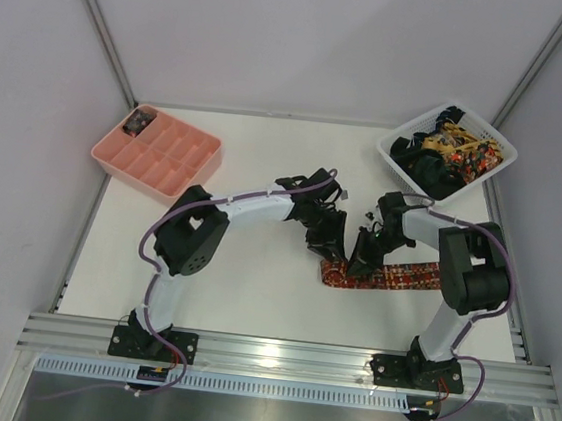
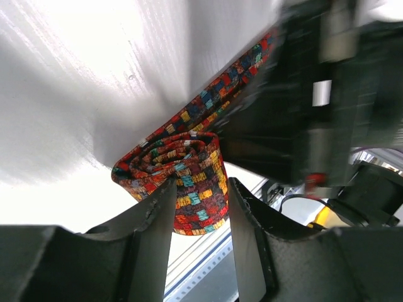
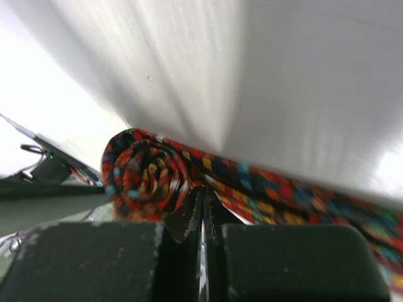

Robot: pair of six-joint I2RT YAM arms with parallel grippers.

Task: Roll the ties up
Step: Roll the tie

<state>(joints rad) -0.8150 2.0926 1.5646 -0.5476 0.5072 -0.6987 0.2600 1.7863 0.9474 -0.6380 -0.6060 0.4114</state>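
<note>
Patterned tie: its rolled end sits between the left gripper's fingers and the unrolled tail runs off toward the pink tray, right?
No. The rolled end of the patterned tie sits between the fingers of the left gripper, but the top view shows the unrolled tail running right, away from the pink tray.

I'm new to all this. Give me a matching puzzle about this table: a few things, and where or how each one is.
Things:
1. pink tray
2. white basket
3. left gripper
4. right gripper

Place or state:
A. fingers pressed together
B. far left corner of the table
C. far right corner of the table
D. fingers either side of the rolled tie

Pairs: 1-B, 2-C, 3-D, 4-A
</note>
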